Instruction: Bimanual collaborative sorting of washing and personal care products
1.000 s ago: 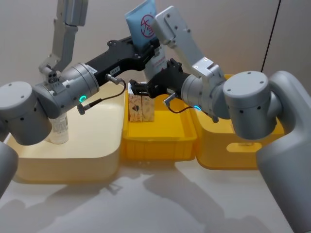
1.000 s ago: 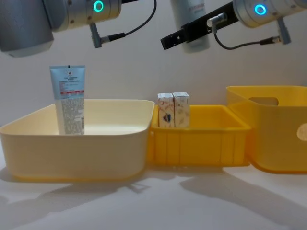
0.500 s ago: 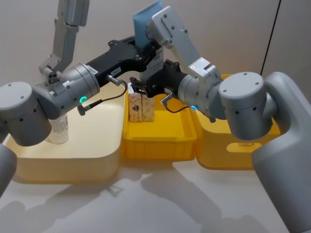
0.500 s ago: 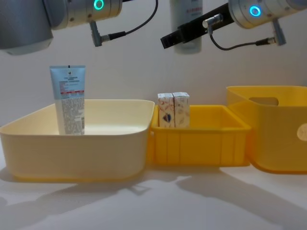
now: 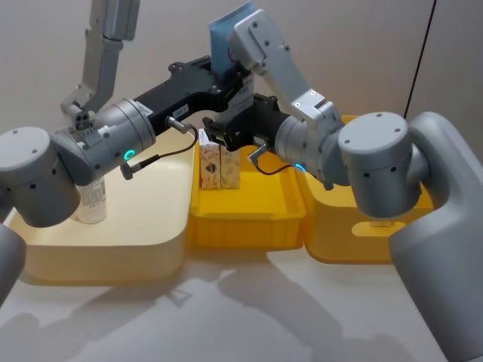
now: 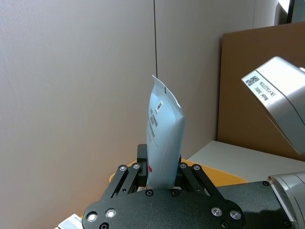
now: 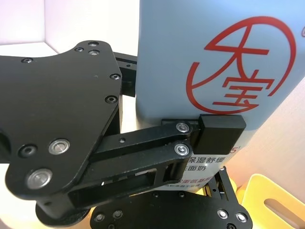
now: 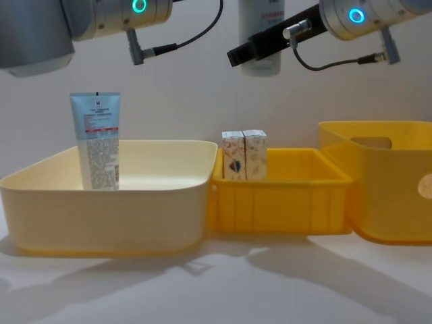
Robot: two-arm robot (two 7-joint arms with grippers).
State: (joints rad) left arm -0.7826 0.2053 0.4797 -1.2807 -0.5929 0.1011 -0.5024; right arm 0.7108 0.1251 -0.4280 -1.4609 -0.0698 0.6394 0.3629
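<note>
A pale blue squeeze tube [image 5: 226, 34] with a red round mark [image 7: 238, 71] is held high above the bins, crimped end up. My left gripper [image 5: 232, 75] is shut on it, and its fingers [image 6: 183, 169] clamp the tube's [image 6: 164, 138] lower part. My right gripper [image 5: 225, 136] is just below, at the tube's cap end [image 8: 262, 40]. A second pale blue tube [image 8: 95, 142] stands upright in the cream bin [image 8: 101, 202]. Two small printed cartons [image 8: 244, 155] stand side by side in the low yellow tray [image 8: 283, 199].
A tall yellow bin [image 8: 385, 189] with a handle cutout stands to the right of the tray. The three containers sit side by side across the white table. Both arms cross above the tray's back left corner.
My right gripper has shifted a little left and closer to the tube. The tube in my left gripper has swung more upright. The bins and their contents are as before.
</note>
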